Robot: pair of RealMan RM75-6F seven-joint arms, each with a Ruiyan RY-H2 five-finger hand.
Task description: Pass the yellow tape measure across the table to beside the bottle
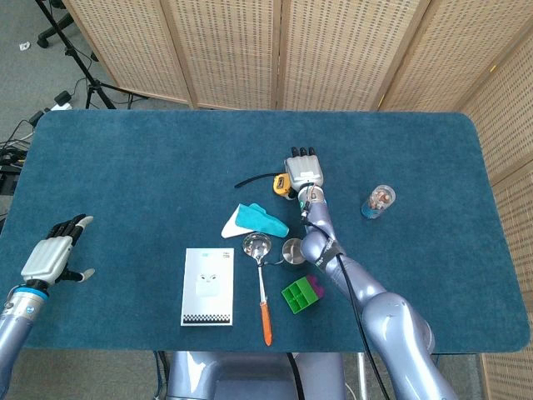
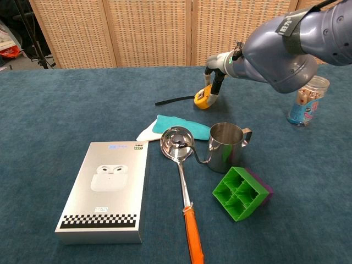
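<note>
The yellow tape measure (image 1: 282, 185) (image 2: 203, 100) sits mid-table with its black strap (image 2: 173, 100) trailing to the left. My right hand (image 1: 304, 171) (image 2: 215, 81) points its fingers mostly forward at the tape measure's right side and holds it. The clear bottle (image 1: 379, 201) (image 2: 306, 98) stands upright further right, a good gap away from the tape measure. My left hand (image 1: 52, 257) hovers at the table's near left edge, fingers spread and holding nothing; the chest view does not show it.
In front of the tape measure lie a teal cloth (image 1: 254, 218) (image 2: 177, 125), a steel cup (image 1: 293, 250) (image 2: 225, 146), a ladle with an orange handle (image 1: 261, 283) (image 2: 184, 181), a green block (image 1: 300, 294) (image 2: 240, 192) and a white earbuds box (image 1: 207, 286) (image 2: 107, 190).
</note>
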